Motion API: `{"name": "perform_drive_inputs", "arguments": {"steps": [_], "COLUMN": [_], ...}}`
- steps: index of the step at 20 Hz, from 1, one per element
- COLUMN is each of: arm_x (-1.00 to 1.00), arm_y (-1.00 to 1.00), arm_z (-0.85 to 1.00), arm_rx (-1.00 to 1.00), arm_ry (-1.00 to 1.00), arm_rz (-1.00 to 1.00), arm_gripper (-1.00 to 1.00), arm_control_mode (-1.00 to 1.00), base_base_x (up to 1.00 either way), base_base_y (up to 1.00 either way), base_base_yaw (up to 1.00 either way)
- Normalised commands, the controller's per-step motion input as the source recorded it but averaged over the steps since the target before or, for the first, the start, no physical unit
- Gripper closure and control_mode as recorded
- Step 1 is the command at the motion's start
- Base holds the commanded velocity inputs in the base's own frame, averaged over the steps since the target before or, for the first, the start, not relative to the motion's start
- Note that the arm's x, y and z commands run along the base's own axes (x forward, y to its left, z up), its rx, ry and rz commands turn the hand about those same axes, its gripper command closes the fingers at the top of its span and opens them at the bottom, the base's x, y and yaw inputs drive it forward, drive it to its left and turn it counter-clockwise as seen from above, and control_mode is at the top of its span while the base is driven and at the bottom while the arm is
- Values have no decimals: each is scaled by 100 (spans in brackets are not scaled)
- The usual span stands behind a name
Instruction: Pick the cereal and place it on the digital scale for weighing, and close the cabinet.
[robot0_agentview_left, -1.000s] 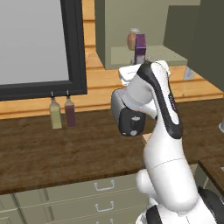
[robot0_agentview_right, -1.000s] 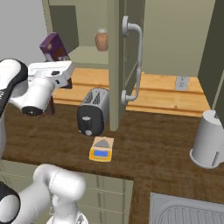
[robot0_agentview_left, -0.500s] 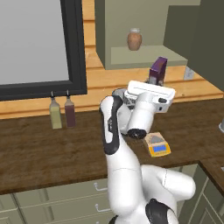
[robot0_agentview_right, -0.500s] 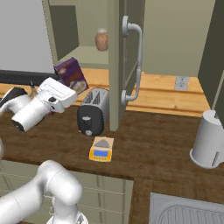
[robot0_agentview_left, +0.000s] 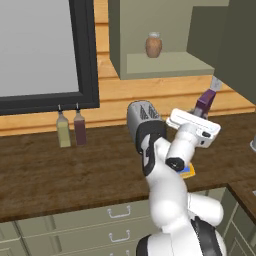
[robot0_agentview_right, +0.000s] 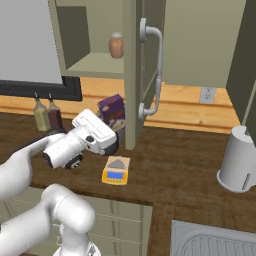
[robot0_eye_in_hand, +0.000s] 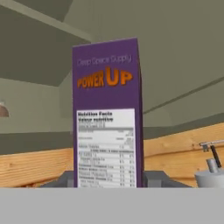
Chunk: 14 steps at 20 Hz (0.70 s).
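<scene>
Jaws clamped on the cereal (robot0_eye_in_hand: 107, 118) – purple box held up off the table (robot0_agentview_right: 180, 165), tilted in the right base view, near the toaster (robot0_agentview_left: 144, 117). Digital scale (robot0_agentview_right: 116, 170) sits flat on the table just below and in front of the gripper (robot0_agentview_right: 107, 127). Cabinet (robot0_agentview_right: 131, 70) door open – brown jar (robot0_agentview_right: 116, 46) on its shelf

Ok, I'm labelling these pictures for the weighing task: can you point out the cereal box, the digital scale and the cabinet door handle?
cereal box (robot0_eye_in_hand: 107, 113), hand view, middle of its purple face.
digital scale (robot0_agentview_right: 116, 170), right base view, between grey plate and blue display.
cabinet door handle (robot0_agentview_right: 158, 70), right base view, middle of the silver bar.
</scene>
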Motion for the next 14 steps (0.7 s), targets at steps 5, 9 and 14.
{"name": "perform_drive_inputs", "arguments": {"steps": [5, 9, 14], "arm_x": [3, 27, 20], "arm_y": [12, 8, -3], "arm_z": [0, -7, 0], "arm_rx": [0, 0, 0], "arm_ry": [15, 36, 30], "arm_rz": [10, 4, 18], "arm_gripper": [100, 100, 100], "arm_control_mode": [-100, -100, -100], "base_base_x": [0, 0, 0], "base_base_y": [0, 0, 0], "base_base_yaw": [0, 0, 0]}}
